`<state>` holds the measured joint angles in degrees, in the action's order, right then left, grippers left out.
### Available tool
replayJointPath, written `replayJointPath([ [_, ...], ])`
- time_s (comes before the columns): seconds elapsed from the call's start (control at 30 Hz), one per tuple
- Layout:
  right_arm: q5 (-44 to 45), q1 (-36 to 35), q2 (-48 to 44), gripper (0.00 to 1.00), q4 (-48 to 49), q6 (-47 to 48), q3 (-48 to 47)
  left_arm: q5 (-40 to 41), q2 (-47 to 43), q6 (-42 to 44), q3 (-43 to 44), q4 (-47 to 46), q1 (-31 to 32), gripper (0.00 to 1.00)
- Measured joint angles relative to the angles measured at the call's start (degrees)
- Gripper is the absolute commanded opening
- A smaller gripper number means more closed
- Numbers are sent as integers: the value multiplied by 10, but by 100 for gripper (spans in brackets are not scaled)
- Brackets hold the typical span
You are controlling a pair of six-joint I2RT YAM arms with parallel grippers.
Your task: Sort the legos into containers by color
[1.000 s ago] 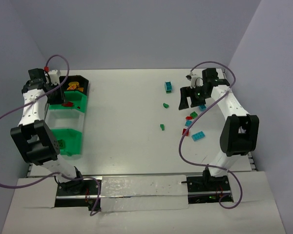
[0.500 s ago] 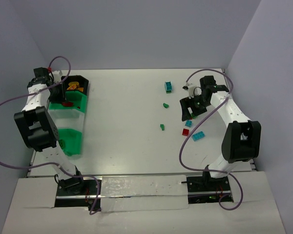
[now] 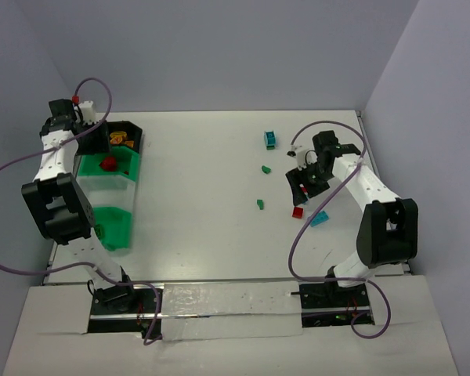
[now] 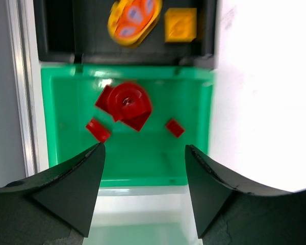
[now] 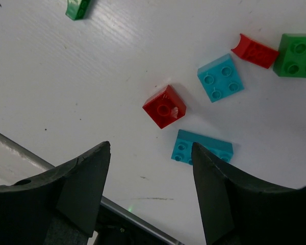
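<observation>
The left gripper [image 4: 143, 152] has let go and drawn back toward the far left corner of the worktop [image 3: 196, 180]. The right arm has swung nearer, its jaws narrower than a second ago.

Along the left edge runs the row of bins. The black bin [image 4: 61, 30] at the far end holds orange pieces [image 4: 134, 18]. The green bin [image 4: 204, 127] next to it holds four red pieces [image 4: 126, 104], two big and two small. We see the left gripper hanging over that green bin, jaws apart and empty. The left arm is folded by the left edge.

Toward the right edge loose bricks lie on the worktop. A lone teal brick [image 3: 270, 139] is farthest, and two green bits [image 3: 265, 168] lie nearer. The right gripper [image 5: 150, 148] points down with its jaws apart, grasping nothing. Just beyond its tips lies a red brick [image 5: 164, 106], unobstructed. A long teal brick [image 5: 201, 148] lies just beside it and a square teal one [image 5: 220, 76] is near. Farther off, a curved red piece [image 5: 254, 51] lies beside a green brick [image 5: 298, 55]. The right arm's elbow stands by the right edge.
</observation>
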<state>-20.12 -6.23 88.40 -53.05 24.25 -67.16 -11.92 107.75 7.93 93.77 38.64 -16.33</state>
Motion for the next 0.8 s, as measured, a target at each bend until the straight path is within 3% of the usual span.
replayJointPath([
  [0.33, 20, -34, 0, 68, 1, 15, 17, -37, -51, 0, 28, -19, 59, 74],
  [0.8, 62, -65, 49, 73, 32, 138, 41, -151, -57, 38, 28, 12, 58, 76],
])
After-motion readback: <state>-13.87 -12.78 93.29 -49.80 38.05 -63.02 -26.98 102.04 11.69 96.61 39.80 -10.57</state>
